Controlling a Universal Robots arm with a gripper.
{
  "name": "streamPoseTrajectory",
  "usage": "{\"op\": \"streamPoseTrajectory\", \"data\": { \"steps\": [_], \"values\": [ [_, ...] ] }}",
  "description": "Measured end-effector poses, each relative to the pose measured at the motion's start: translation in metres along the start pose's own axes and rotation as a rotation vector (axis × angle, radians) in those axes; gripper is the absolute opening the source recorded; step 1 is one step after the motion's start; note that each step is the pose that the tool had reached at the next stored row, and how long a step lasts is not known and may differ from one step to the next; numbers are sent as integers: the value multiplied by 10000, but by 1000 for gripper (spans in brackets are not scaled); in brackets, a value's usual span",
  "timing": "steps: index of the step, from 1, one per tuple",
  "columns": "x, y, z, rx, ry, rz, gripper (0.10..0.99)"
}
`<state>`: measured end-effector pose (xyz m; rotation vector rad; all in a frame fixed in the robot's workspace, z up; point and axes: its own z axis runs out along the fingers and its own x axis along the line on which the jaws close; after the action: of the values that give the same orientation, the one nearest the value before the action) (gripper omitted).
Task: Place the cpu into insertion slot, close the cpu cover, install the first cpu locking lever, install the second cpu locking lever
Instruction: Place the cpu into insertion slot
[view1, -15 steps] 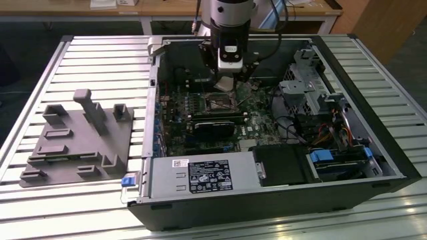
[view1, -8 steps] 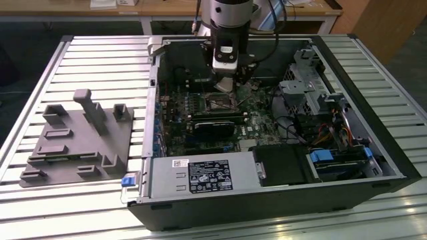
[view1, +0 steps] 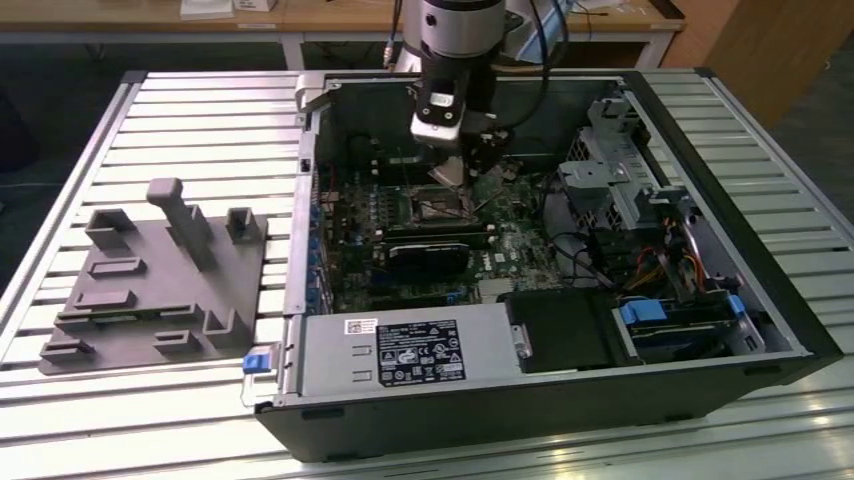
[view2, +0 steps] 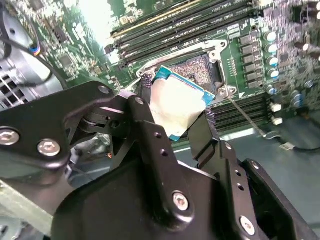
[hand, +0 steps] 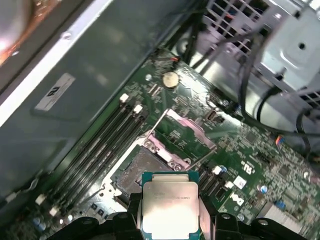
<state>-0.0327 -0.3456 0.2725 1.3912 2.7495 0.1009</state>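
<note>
Second wrist view: my pincer pinches the cpu by two opposite edges, hovering just above the insertion slot; in the first wrist view the cpu cover stands tilted open beside the slot.

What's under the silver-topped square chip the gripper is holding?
The small square dark-rimmed socket, open, its thin silvery metal cover frame tilted up. The chip and the black gripper hide part of the socket.

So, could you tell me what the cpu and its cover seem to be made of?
The cpu: pale matte metal top, dully reflective, on a green board edge. The cover: thin silvery sheet metal, probably steel, catching glints.
</note>
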Motion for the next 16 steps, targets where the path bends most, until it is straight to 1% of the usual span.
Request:
{"op": "streamPoseTrajectory", "data": {
  "steps": [16],
  "values": [
    [1, -4, 51, 66, -246, 2893, 537]
  ]
}}
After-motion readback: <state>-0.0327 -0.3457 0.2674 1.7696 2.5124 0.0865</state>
